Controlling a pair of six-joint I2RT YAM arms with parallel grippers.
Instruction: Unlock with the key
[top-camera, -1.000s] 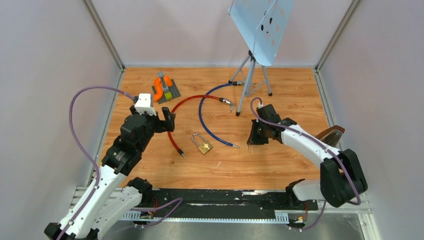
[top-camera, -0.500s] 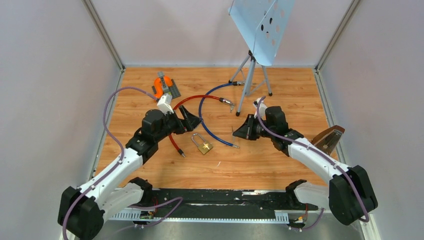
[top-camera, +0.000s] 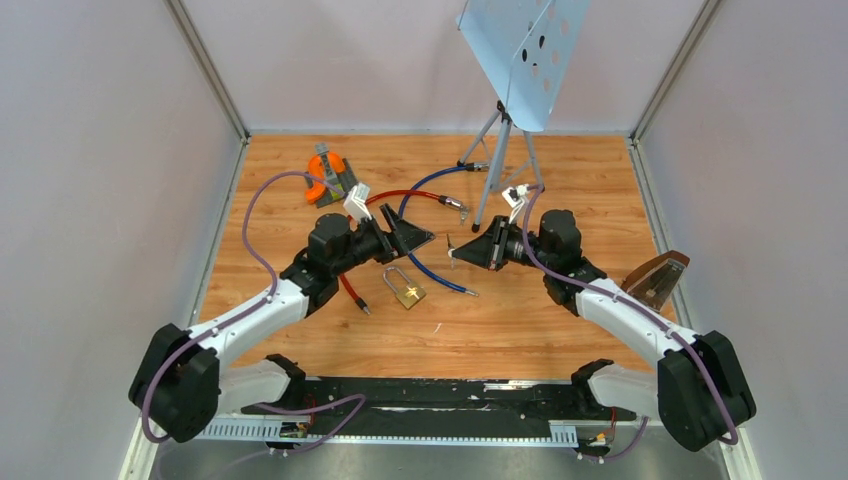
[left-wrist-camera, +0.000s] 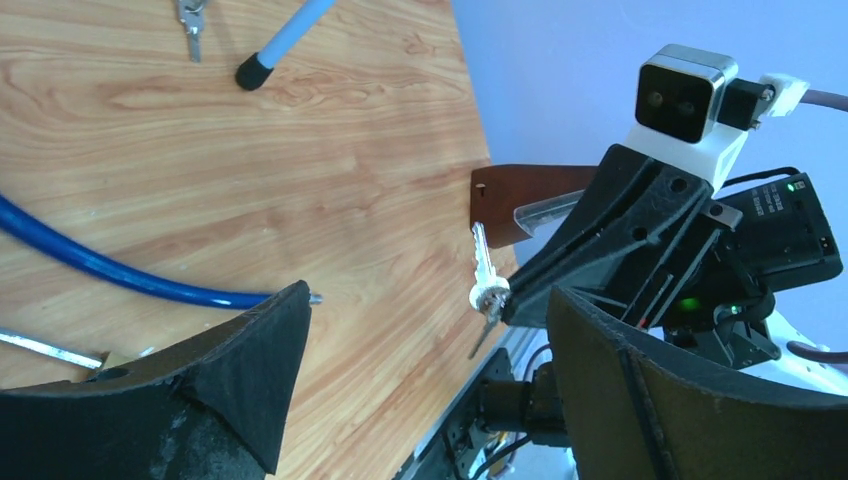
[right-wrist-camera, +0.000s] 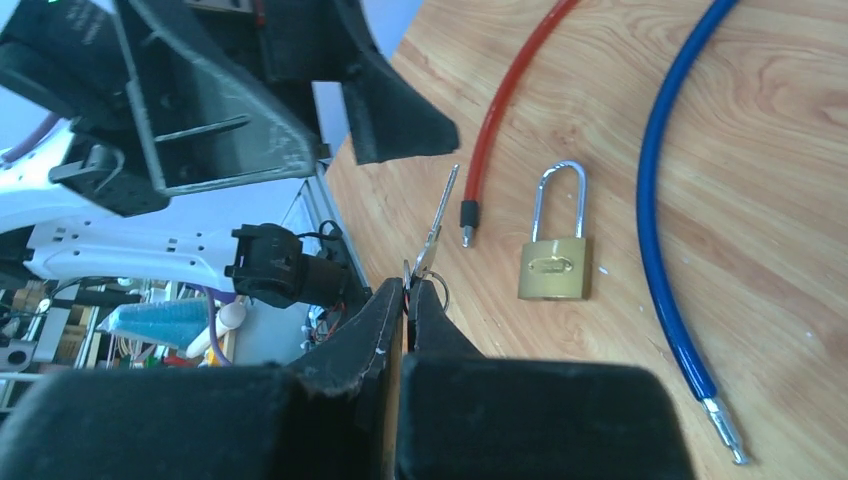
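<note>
Right wrist view: right fingers (right-wrist-camera: 372, 322) pinch the key (right-wrist-camera: 437, 225) blade-outward, seemingly offering it to wide-spread left fingers (right-wrist-camera: 400, 125); padlock (right-wrist-camera: 553, 262) lies mid-worktop (right-wrist-camera: 780, 120).

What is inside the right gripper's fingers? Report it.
The right gripper is shut on a silver key, its blade sticking out toward the open left gripper. The key's head is mostly in view at the fingertips.

Wooden bench (top-camera: 580, 190). Carries a brass padlock (top-camera: 407, 292) near the middle, lying flat, shackle toward the back. Just left, end of a red cable (top-camera: 350, 288); just right, a blue cable (top-camera: 440, 278), curving back. Back left, an orange-and-grey block (top-camera: 330, 176). Further back, a stand (top-camera: 505, 160) on tripod legs.
</note>
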